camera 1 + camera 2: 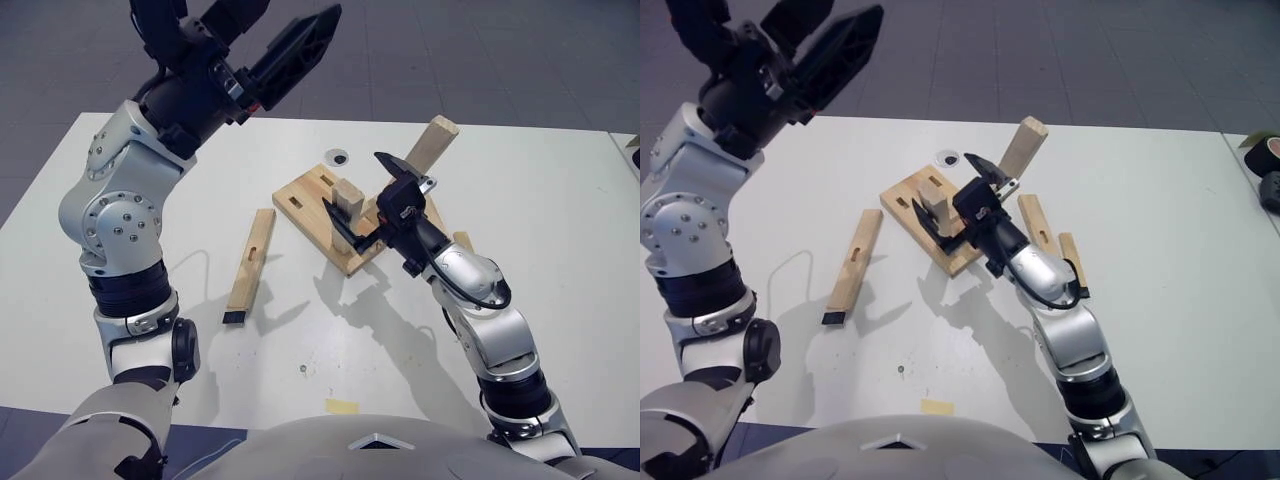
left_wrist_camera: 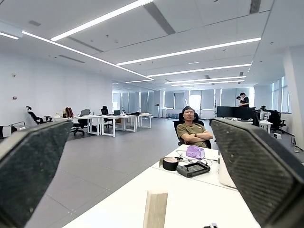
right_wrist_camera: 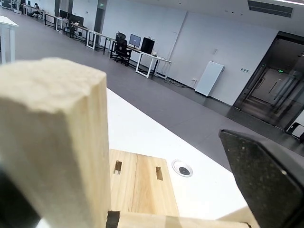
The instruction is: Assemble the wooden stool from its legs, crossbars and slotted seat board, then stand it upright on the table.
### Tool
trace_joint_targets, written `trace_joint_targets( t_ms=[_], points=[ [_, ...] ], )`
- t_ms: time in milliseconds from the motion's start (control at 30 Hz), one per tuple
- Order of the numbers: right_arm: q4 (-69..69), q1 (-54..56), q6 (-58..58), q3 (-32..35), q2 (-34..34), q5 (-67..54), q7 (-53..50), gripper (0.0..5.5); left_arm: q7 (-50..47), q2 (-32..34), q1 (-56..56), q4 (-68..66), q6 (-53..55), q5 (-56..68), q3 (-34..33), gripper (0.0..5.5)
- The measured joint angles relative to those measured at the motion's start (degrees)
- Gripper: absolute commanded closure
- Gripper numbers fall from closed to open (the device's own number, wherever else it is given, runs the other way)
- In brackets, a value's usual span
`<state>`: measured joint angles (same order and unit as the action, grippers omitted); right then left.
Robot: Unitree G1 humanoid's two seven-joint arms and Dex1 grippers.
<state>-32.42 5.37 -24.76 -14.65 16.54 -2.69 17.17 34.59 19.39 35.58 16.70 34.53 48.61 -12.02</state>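
The slotted seat board (image 1: 305,200) lies flat on the white table (image 1: 540,230). A leg (image 1: 347,198) stands upright in it, and another leg (image 1: 432,145) leans up from its far right corner. My right gripper (image 1: 366,197) hovers over the board, open, with the upright leg (image 3: 52,142) between its jaws, close to one finger; the other finger (image 3: 266,175) stands apart from it. A loose leg (image 1: 250,262) with a black foot lies left of the board. Two more wooden pieces (image 1: 1036,224) lie right of it. My left gripper (image 1: 285,32) is raised high above the table's far left, open and holding nothing.
A round cable grommet (image 1: 337,155) sits in the table just behind the board. A strip of yellow tape (image 1: 342,406) lies at the near edge. A dark tape roll (image 1: 1268,152) and other items stand on the neighbouring table to the right.
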Motion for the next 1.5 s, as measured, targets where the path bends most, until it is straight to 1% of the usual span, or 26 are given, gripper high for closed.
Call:
trace_joint_targets(
  t_ms=[133,233,300,567,733,800,933,1000,1100,1267,1300,1333,1400,1500],
  points=[
    [-2.30,-4.75,-0.06,6.41,-0.65,-1.67,-2.04,0.10,0.09,0.14,-0.33,0.02,-0.37,-0.45,1.04,0.11],
    [-2.43,-6.67,1.75,12.27,-1.23,0.44,-6.74,0.10,0.50,0.03,-0.63,0.00,-0.67,-1.12,1.98,0.11],
    [-2.38,-6.70,3.05,14.29,-1.34,2.02,-9.02,0.10,0.71,-0.16,-0.87,-0.02,-0.96,-1.29,2.67,0.11],
    [3.37,-1.88,4.90,15.84,-2.01,5.93,-13.05,0.10,-0.18,-0.13,-3.92,1.19,-1.73,-2.86,3.85,0.11],
    [6.31,0.00,5.62,17.63,-2.20,8.11,-15.21,0.10,-0.02,0.50,-4.68,1.15,-2.46,-6.19,5.69,0.11],
    [9.46,0.49,8.62,19.43,-1.14,7.48,-14.44,0.10,0.08,0.51,-4.82,1.13,-2.46,-6.23,5.79,0.11],
    [23.37,5.13,18.16,24.66,4.92,8.19,-14.28,0.10,0.37,0.50,-4.87,1.07,-2.46,-6.33,6.35,0.11],
    [26.64,7.88,20.80,26.17,6.57,8.20,-14.70,0.10,0.64,0.51,-4.87,1.02,-2.46,-6.50,6.72,0.11],
    [26.14,10.67,24.05,25.62,6.32,7.24,-13.95,0.10,0.94,0.50,-4.87,0.95,-2.46,-6.50,6.87,0.11],
    [17.09,11.09,28.06,21.82,3.77,6.80,-12.70,0.10,1.26,0.58,-4.90,-0.01,-2.47,-6.80,7.15,0.11],
    [15.47,11.16,28.09,20.73,3.57,6.32,-11.76,0.10,1.32,0.61,-4.90,-0.02,-2.47,-6.79,7.14,0.11],
    [13.16,11.16,27.52,18.09,3.22,5.26,-9.25,0.10,1.46,0.69,-4.91,-0.08,-2.47,-6.81,7.14,0.11],
    [12.60,9.65,23.14,12.98,2.74,3.78,-4.76,0.10,1.70,1.03,-4.98,-0.20,-2.57,-6.92,7.15,0.11],
    [17.11,5.41,10.73,9.14,1.38,0.88,-0.76,0.10,1.69,1.51,-5.59,-0.22,-2.65,-6.94,7.07,0.11]
  ],
)
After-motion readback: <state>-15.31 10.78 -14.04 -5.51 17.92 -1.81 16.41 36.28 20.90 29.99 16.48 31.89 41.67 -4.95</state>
